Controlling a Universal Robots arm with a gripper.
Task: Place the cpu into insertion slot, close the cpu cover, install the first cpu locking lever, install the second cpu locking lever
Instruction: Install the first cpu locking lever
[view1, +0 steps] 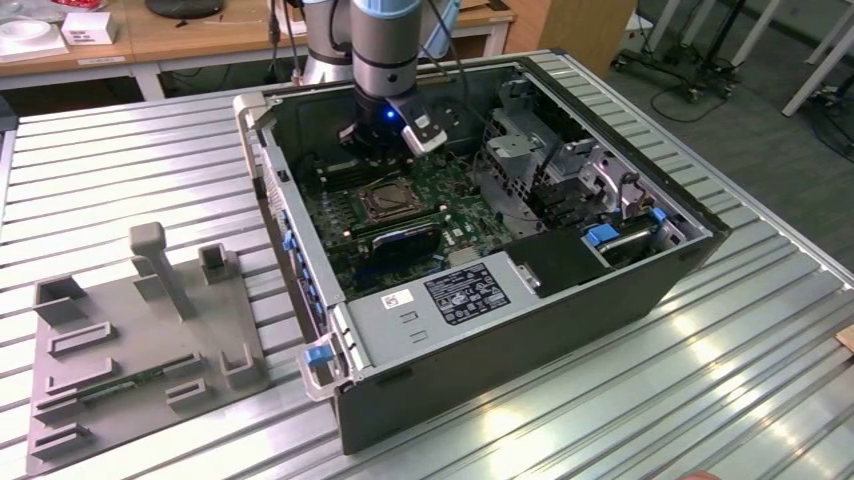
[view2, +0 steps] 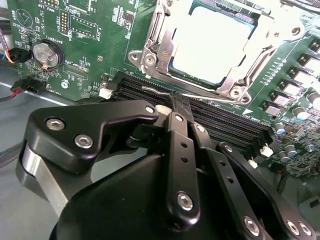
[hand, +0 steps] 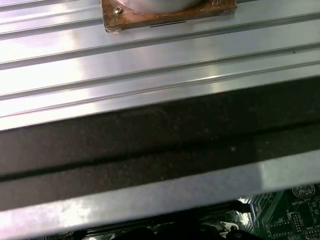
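Note:
The cpu (view2: 210, 45), a pale square chip, lies in the insertion slot (view1: 387, 200) on the green board inside the open computer case. The silvery cpu cover (view2: 150, 55) lies flat around it, framing its face. A thin metal locking lever (view2: 155, 90) runs along the socket's edge beside the black memory slots (view2: 225, 120). My gripper (view2: 179, 102) is shut with nothing between its fingers, and its tips are right at that lever. In the exterior view the gripper (view1: 378, 160) hangs low inside the case, just beyond the socket.
The case walls (view1: 534, 330) and a metal drive cage (view1: 561, 170) close in around the board. A coin battery (view2: 46, 54) and cables (view2: 20, 85) sit near the socket. A grey fixture plate (view1: 134, 330) with blocks lies on the ribbed table at the exterior view's left.

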